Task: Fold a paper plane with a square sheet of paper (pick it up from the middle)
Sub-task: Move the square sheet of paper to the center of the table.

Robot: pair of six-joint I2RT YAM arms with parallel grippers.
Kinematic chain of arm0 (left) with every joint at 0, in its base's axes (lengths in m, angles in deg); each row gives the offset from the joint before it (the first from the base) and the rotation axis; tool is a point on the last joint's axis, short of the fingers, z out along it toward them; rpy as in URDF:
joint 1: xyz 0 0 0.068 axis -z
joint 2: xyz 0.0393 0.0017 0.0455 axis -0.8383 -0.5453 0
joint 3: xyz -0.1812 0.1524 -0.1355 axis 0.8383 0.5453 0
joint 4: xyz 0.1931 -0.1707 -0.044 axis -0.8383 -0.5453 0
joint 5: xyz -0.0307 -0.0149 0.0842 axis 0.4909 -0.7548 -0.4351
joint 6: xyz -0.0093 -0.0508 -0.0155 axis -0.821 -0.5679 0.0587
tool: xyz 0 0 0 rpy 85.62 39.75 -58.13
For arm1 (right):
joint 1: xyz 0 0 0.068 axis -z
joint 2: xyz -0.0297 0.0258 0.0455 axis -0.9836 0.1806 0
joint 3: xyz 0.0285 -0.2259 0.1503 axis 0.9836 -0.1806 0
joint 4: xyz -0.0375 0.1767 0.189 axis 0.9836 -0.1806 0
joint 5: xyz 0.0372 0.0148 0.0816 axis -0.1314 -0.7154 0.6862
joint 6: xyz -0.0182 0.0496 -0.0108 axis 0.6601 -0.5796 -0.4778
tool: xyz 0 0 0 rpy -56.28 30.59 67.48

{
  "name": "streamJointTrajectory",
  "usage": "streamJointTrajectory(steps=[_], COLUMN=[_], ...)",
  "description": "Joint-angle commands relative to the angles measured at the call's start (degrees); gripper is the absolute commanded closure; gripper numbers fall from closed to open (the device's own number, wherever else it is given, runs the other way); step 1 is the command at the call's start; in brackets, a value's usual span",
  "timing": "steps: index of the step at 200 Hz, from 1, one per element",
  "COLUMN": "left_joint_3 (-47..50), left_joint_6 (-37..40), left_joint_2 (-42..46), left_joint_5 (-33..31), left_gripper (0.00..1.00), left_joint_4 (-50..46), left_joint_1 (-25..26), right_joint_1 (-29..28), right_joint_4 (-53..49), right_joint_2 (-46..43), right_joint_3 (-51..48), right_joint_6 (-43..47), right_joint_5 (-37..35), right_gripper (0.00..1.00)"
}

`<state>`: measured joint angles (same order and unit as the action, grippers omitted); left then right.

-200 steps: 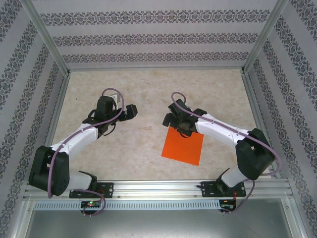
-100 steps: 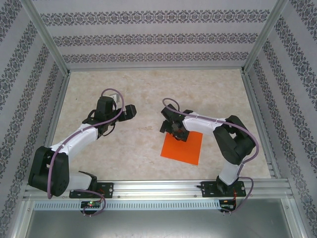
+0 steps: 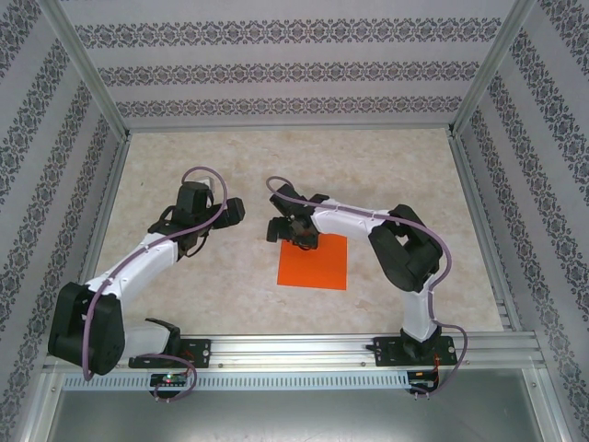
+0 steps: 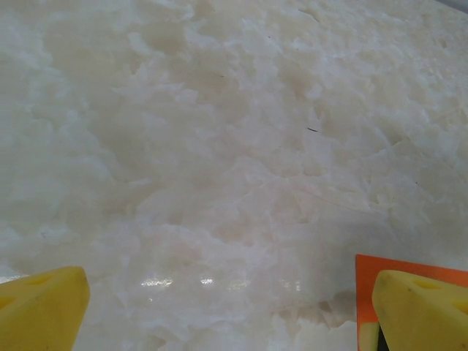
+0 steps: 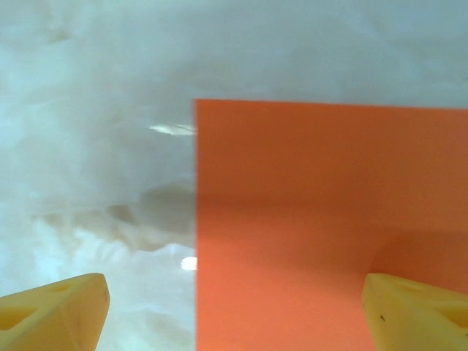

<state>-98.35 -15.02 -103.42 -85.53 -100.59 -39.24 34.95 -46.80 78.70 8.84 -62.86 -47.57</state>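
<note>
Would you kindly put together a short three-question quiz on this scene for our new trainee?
1. True or false: the orange paper lies flat and unfolded on the table.
2. Seen from above, which arm's gripper overlaps a corner of the paper? A. left B. right
3. Fill in: the left gripper and the right gripper both have their fingers ____.
Key: 1 true; 2 B; 3 open.
</note>
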Motion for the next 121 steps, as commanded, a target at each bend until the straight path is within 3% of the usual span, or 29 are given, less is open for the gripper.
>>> streamJointTrajectory(steps=[1, 20, 42, 63, 121], left_joint_3=[1.1, 2.4, 3.5, 3.2, 1.1], left_joint_6=[0.2, -1.1, -3.6, -4.3, -3.8], left_joint_2=[2.3, 3.0, 2.0, -0.1, -3.3], left_joint_5=[-0.7, 0.9, 4.3, 8.0, 11.0], left_gripper=[0.0, 0.0, 0.0, 0.0, 0.0], left_joint_4=[-0.7, 1.3, 4.6, 6.3, 5.5], left_joint_1=[0.4, 0.3, 0.1, 0.1, 0.0], right_joint_1=[-0.7, -0.1, 2.7, 3.1, 2.4], right_joint_4=[-4.6, -5.8, -7.0, -0.3, 5.8], right_joint_2=[-2.1, -7.7, -12.6, -16.2, -10.3], right_joint_3=[3.4, -0.9, -7.7, -15.5, -14.9], right_joint_6=[5.1, 4.3, -1.1, -5.0, -6.4], right_joint_5=[-2.6, -7.6, -6.3, -3.4, 1.1], right_gripper=[0.14, 0.13, 0.13, 0.13, 0.13])
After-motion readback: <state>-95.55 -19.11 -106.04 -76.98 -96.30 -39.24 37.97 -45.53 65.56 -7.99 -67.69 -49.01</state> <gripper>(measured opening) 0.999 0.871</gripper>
